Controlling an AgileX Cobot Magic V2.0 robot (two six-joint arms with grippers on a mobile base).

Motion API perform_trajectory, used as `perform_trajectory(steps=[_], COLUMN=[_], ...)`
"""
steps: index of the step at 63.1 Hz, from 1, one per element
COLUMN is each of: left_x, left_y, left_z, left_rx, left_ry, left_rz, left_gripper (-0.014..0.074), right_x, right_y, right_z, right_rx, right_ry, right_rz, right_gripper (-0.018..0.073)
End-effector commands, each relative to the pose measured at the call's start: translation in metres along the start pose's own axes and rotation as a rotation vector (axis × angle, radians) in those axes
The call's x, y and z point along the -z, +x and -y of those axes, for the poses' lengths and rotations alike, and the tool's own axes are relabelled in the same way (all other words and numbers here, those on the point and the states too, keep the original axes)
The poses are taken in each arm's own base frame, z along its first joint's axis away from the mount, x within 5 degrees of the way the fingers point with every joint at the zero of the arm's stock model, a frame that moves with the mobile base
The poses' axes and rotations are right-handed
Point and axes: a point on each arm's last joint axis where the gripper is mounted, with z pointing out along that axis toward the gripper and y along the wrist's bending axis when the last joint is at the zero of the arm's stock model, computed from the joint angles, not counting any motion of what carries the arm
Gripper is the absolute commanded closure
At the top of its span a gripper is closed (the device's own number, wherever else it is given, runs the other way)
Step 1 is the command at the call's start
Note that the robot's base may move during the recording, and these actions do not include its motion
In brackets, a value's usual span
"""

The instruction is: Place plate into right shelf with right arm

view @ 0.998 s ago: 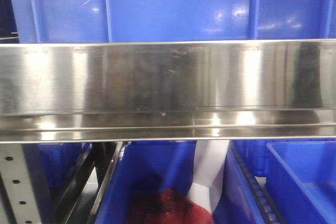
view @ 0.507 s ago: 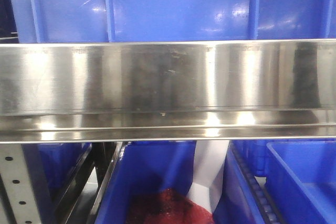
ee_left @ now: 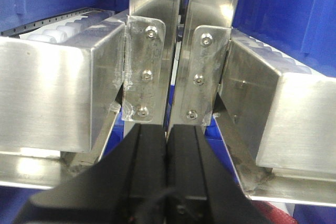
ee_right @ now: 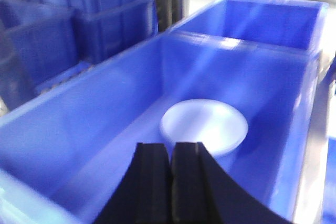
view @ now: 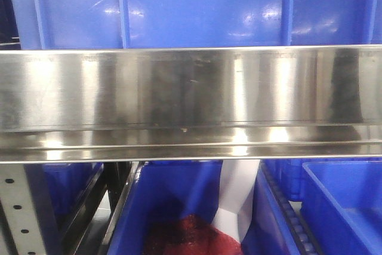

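The white plate (ee_right: 203,125) lies flat on the floor of a large blue bin (ee_right: 79,129) in the right wrist view. My right gripper (ee_right: 171,145) is shut and empty, just short of the plate's near edge and above it. My left gripper (ee_left: 167,128) is shut and empty, right in front of two steel bracket plates (ee_left: 144,72) of the shelf. In the front view the shelf's wide steel front rail (view: 191,103) fills the middle. The plate and both grippers do not show there.
Blue bins stand above (view: 179,7) and below (view: 340,207) the rail. A red mesh item (view: 185,237) and a white sheet (view: 239,198) lie in the lower middle bin. A perforated upright (view: 18,213) stands at lower left. More blue bins (ee_right: 273,17) stand beyond.
The front view has shifted very slightly; reflections on the rail moved a little. Nothing else visibly changed.
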Motion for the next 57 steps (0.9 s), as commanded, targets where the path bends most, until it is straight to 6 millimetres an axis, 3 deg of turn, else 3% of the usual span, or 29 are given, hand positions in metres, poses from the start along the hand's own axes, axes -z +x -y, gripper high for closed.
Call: perform_trajectory(steps=[1,8,24,34,44,57], left_x=[0.0,0.0,0.0,0.0,0.0,0.0], left_y=[-0.005,-0.005,-0.005,-0.005,-0.005,-0.005], left_z=[0.001,0.001,0.001,0.001,0.001,0.001], left_rx=[0.006,0.006,0.006,0.006,0.006,0.006], left_ry=[0.01,0.01,0.01,0.01,0.01,0.01], left_rz=[0.086,0.086,0.086,0.086,0.086,0.086], left_gripper=[0.0643,0.0643,0.0643,0.0643,0.0643,0.0643], right_x=[0.01,0.011,0.068,0.104,0.126,0.132], right_y=[-0.011,0.009,0.077,0.125,0.175,0.223], right_z=[0.006,0.019,0.039,0.035,0.029,0.026], right_rx=[0.075,0.098,0.093,0.106,0.115,0.099], right_ry=[0.079,0.158,0.349,0.43,0.472,0.475], right_rz=[0.223,0.374,0.55,0.58,0.604,0.591], right_gripper=[0.0505,0.0505,0.0505,0.0505,0.0505,0.0505])
